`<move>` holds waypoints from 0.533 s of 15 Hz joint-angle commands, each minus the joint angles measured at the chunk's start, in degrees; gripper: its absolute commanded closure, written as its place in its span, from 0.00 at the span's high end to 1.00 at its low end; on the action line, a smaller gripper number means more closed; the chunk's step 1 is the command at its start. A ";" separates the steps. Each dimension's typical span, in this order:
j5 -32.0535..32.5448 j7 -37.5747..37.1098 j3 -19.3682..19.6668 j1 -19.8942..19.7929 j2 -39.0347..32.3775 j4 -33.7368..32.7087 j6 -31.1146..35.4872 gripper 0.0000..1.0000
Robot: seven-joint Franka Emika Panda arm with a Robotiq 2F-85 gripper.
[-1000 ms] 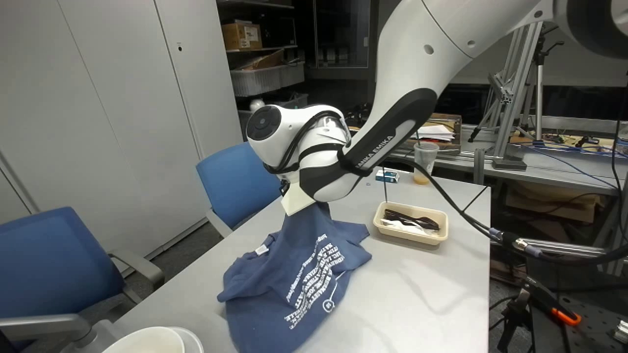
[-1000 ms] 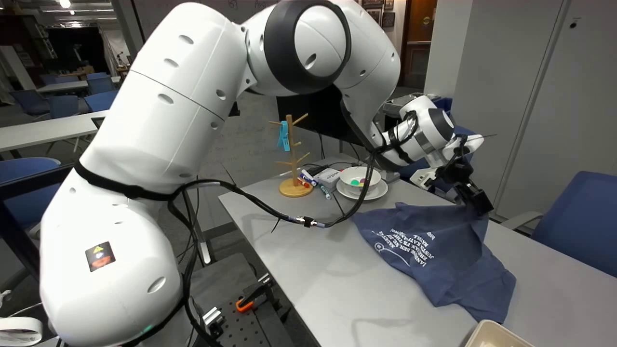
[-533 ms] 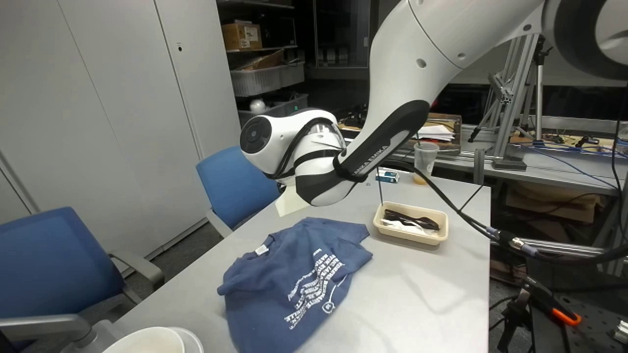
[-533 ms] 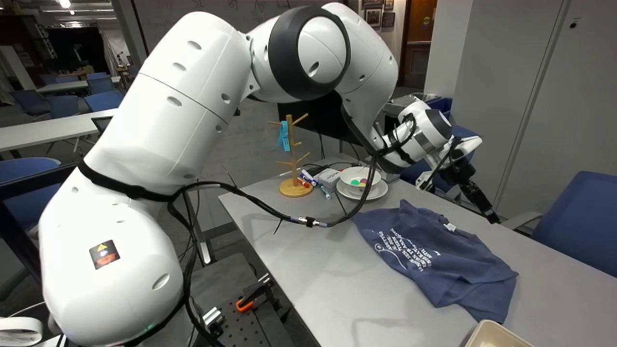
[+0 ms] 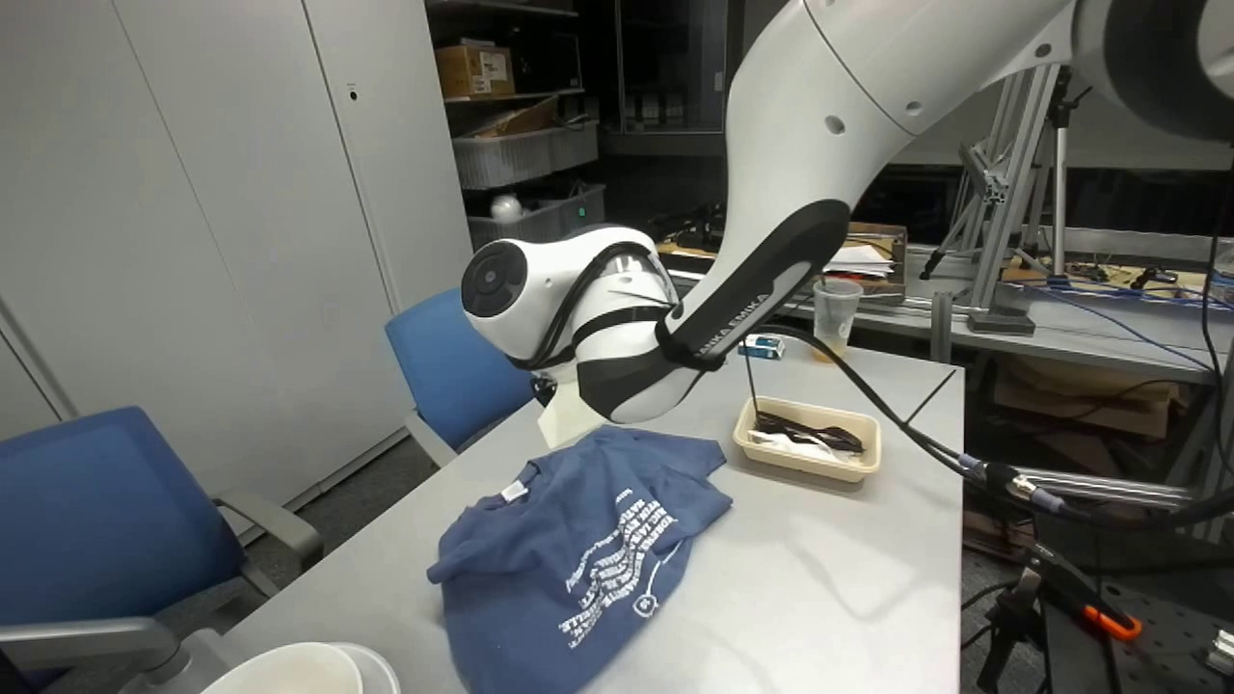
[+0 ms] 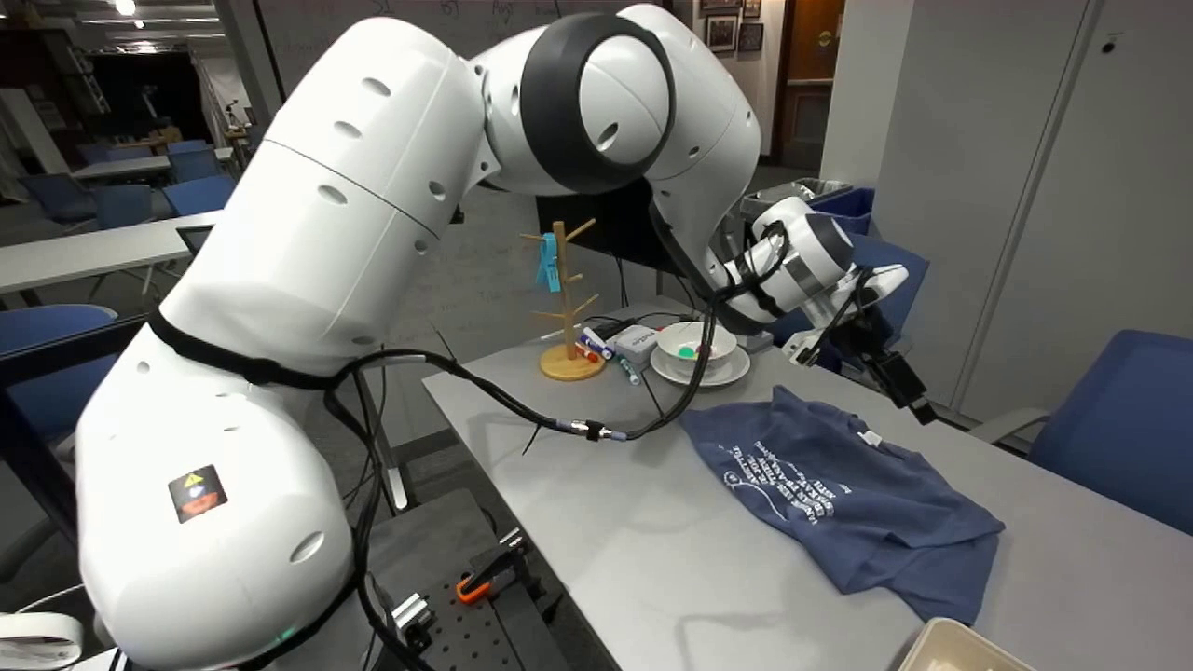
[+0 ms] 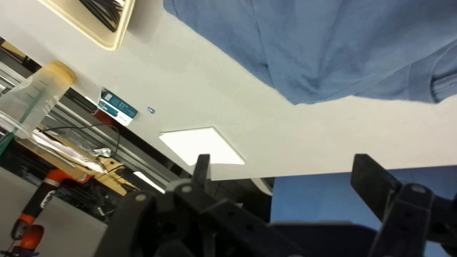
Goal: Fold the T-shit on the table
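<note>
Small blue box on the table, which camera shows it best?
The wrist view: there the small blue box shows largest and whole, its blue and white surface clearest. In an exterior view the small blue box looks far smaller; no further view shows it.

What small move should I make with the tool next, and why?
I'd likely ease the tool toward the nearest edge of the T-shirt, jaws open. In the wrist view its fingers stand wide apart with nothing gripped, and the T-shirt lies ahead, creased and clear of both.
</note>
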State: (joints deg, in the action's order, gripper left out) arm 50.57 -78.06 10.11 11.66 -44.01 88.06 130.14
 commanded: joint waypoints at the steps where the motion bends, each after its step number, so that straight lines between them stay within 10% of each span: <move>1: -0.75 6.88 -4.59 -0.62 4.31 7.41 2.97 1.00; 8: -6.00 27.71 -10.77 -3.42 -0.42 5.00 4.72 1.00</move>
State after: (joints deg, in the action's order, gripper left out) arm 47.58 -60.73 2.51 11.36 -42.79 95.05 135.22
